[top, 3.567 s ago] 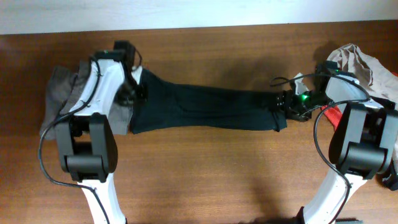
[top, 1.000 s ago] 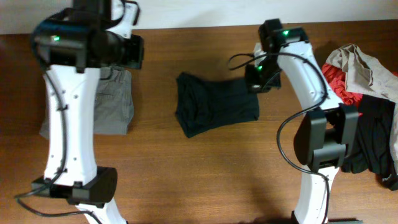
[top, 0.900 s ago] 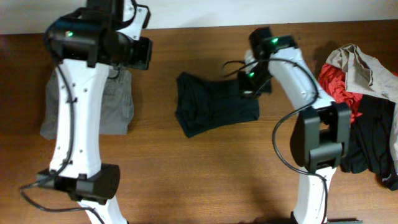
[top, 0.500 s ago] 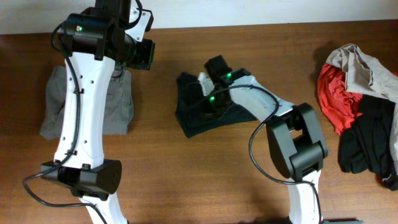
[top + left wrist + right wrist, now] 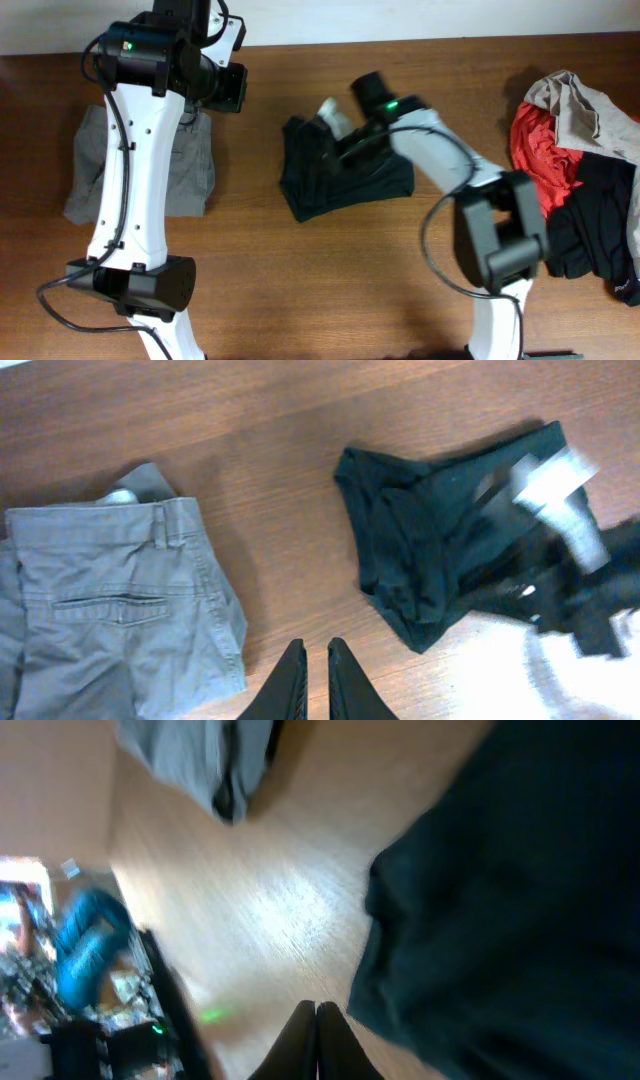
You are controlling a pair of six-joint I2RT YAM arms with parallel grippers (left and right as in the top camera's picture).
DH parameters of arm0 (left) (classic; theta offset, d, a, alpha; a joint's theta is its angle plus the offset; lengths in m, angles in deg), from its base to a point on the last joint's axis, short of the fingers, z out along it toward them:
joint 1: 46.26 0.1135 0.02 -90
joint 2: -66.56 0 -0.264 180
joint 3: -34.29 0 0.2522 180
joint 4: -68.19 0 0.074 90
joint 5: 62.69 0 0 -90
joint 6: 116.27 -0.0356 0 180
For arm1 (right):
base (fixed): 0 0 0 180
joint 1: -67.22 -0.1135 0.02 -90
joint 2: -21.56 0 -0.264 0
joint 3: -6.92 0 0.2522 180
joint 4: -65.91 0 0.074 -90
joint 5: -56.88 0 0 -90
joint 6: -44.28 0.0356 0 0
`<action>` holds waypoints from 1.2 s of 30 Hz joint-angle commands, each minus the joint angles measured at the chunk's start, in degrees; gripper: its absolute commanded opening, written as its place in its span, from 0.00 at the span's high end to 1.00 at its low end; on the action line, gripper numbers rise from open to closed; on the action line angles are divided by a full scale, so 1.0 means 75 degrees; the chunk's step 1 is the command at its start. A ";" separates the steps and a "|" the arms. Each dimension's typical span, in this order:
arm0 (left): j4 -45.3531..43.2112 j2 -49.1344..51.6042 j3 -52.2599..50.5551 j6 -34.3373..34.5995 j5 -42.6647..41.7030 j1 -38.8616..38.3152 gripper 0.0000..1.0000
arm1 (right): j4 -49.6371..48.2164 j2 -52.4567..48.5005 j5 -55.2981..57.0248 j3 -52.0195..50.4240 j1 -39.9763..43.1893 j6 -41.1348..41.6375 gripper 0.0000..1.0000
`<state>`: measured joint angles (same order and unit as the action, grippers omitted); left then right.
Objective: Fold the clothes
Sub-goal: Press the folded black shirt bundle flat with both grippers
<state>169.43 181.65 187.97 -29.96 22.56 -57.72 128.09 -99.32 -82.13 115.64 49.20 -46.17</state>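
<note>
Two arms rise from the near edge of the wooden table (image 5: 330,300), with a broad band of bare wood running between their bases and out to the near corners. Past that band, at mid-depth, three groups of clothes lie well apart. At left, the grey trousers (image 5: 192,175) lie folded into a rough rectangle. In the overhead view they are partly hidden beneath the left arm (image 5: 125,200), which stands tall over them, and a strip of bare wood separates their right edge from the centre. At centre, the black T-shirt (image 5: 330,190) lies folded into a compact, slightly skewed block, its near-left corner pointing toward the near edge and its left edge bunched in soft ridges. The right arm (image 5: 445,165) reaches leftward across the far half of this shirt. At right, a loose pile (image 5: 585,215) of red, beige and black pieces sits against the table's right edge, with open wood between it and the shirt. The left gripper (image 5: 312,678) hangs high above the gap between trousers and shirt, its fingers drawn nearly together on nothing. The right gripper (image 5: 316,1020), its view blurred, is closed finger to finger over wood just at the shirt's edge. Farthest, a narrow strip of bare wood runs behind all three groups to the table's far edge.
</note>
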 commanded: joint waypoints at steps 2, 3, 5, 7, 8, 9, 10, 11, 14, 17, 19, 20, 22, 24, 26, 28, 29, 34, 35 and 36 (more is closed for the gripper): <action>0.0026 0.0440 -0.0181 -0.0356 -0.1107 -0.0221 0.89 | 0.0822 0.0449 0.0697 0.0166 0.1163 0.0909 0.96; -0.0035 0.0530 -0.0306 -0.0431 -0.1209 -0.0332 0.89 | 0.1096 0.0417 0.1174 0.0152 0.1303 0.0953 0.96; -0.0251 0.0705 -0.0627 -0.0469 -0.1288 -0.0589 0.88 | 0.1428 0.0344 0.2066 0.0082 0.1419 0.1067 0.96; -0.0539 0.0927 -0.0970 -0.0560 -0.1282 -0.0851 0.89 | 0.1597 0.0277 0.2955 -0.0012 0.1413 0.1236 0.96; -0.0758 0.1035 -0.1180 -0.0560 -0.1282 -0.0976 0.89 | 0.1632 0.0254 0.3299 -0.0064 0.1393 0.1291 0.96; -0.1000 0.1128 -0.1405 -0.0560 -0.1282 -0.1093 0.89 | 0.1644 0.0224 0.3620 -0.0122 0.1355 0.1338 0.96; -0.1236 0.1204 -0.1614 -0.0595 -0.1285 -0.1195 0.89 | 0.1644 0.0201 0.3844 -0.0178 0.1338 0.1335 0.96; -0.1451 0.1288 -0.1813 -0.0615 -0.1285 -0.1291 0.89 | 0.1641 0.0187 0.4001 -0.0230 0.1332 0.1338 0.96; -0.1877 0.1466 -0.2264 -0.0615 -0.1285 -0.1501 0.90 | 0.1673 0.0140 0.4794 -0.0440 0.1306 0.1702 0.96; -0.2261 0.1527 -0.2661 -0.0615 -0.1396 -0.1620 0.90 | 0.1486 0.0093 0.5386 -0.0778 0.1306 0.1985 0.96; -0.2506 0.1527 -0.2894 -0.0615 -0.1405 -0.1670 0.90 | 0.1274 0.0044 0.5438 -0.0985 0.1306 0.1985 0.96; -0.2751 0.1527 -0.3060 -0.0615 -0.1405 -0.1690 0.90 | 0.0988 -0.0044 0.5429 -0.1195 0.1306 0.1985 0.96; -0.3220 0.1527 -0.3346 -0.0615 -0.1405 -0.1705 0.89 | 0.0697 -0.0184 0.5426 -0.1425 0.1306 0.1988 0.96; -0.3535 0.1527 -0.3558 -0.0615 -0.1405 -0.1705 0.89 | 0.0525 -0.0289 0.5429 -0.1542 0.1306 0.1985 0.96; -0.3806 0.1527 -0.3774 -0.0615 -0.1422 -0.1711 0.88 | 0.0446 -0.0344 0.5455 -0.1591 0.1306 0.1985 0.96; -0.4179 0.1527 -0.4095 -0.0612 -0.1437 -0.1719 0.88 | 0.0449 -0.0350 0.5453 -0.1591 0.1306 0.1985 0.96; -0.4275 0.1527 -0.4173 -0.0615 -0.1451 -0.1719 0.88 | 0.0455 -0.0347 0.5450 -0.1591 0.1306 0.1988 0.96; -0.5056 0.1530 -0.4567 -0.0615 -0.1463 -0.1769 0.85 | 0.0565 -0.0350 0.5453 -0.1591 0.1306 0.1985 0.96; -0.5196 0.1530 -0.4634 -0.0615 -0.1463 -0.1792 0.85 | 0.0574 -0.0347 0.5455 -0.1591 0.1306 0.1982 0.96; -0.5286 0.1536 -0.4686 -0.0615 -0.1463 -0.1807 0.84 | 0.0583 -0.0350 0.5455 -0.1591 0.1306 0.1982 0.96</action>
<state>131.69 193.43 154.46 -33.83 12.68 -70.49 132.26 -99.56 -43.66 105.67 59.19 -31.92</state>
